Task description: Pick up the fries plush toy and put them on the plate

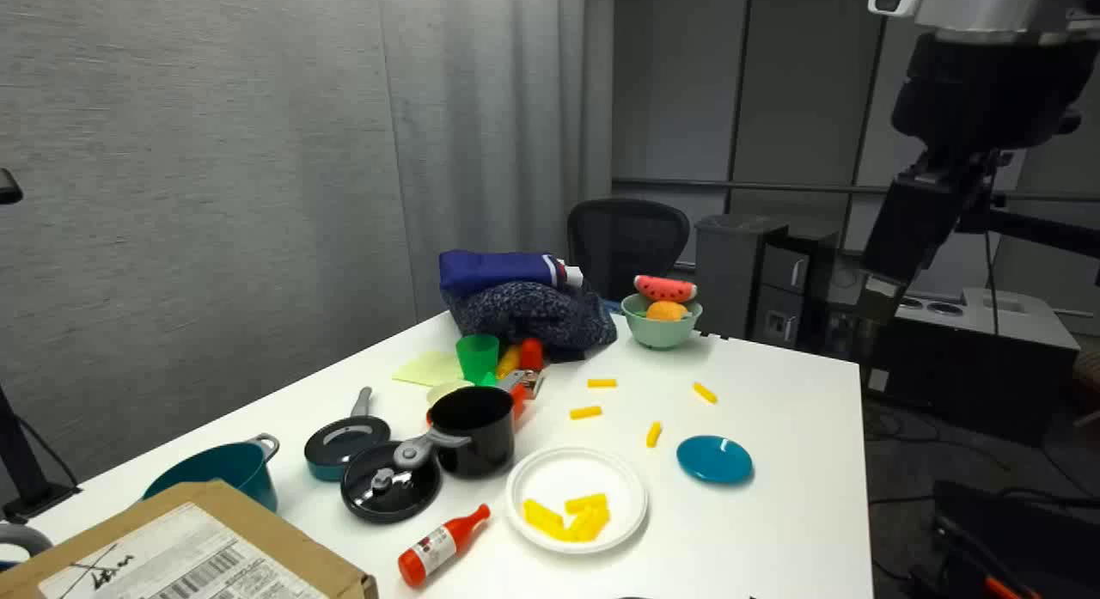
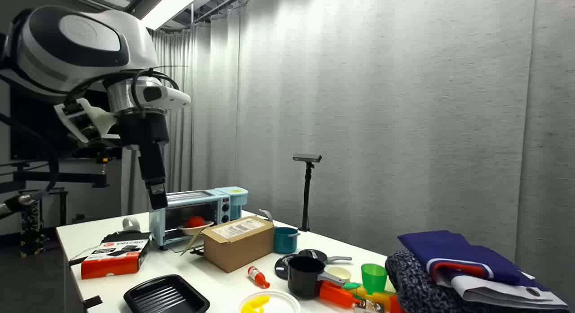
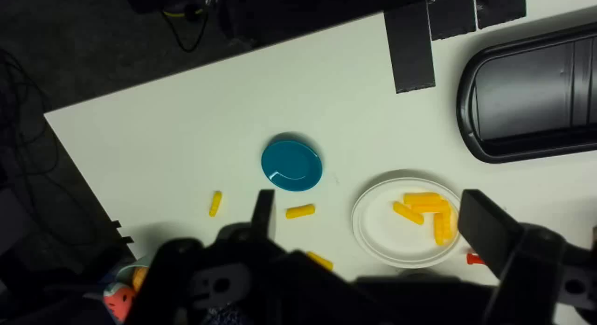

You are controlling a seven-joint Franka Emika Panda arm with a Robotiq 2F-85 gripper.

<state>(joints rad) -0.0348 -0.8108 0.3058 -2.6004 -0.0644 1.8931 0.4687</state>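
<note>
I have the gripper (image 3: 375, 221) spread wide with nothing in its grip, hanging well above the table (image 3: 154, 129). Below it, framed between the fingers (image 3: 489, 231) in the wrist view, I see the plate (image 3: 385, 236) with several fries (image 3: 422, 198) lying on it. Four loose fries (image 1: 586, 412) also lie below the gripper on the table, one near the blue dish (image 3: 291, 164).

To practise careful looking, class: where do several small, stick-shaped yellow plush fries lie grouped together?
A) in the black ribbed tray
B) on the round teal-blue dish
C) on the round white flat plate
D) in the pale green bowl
C: the wrist view shows several yellow plush fries on the round white flat plate.
</note>
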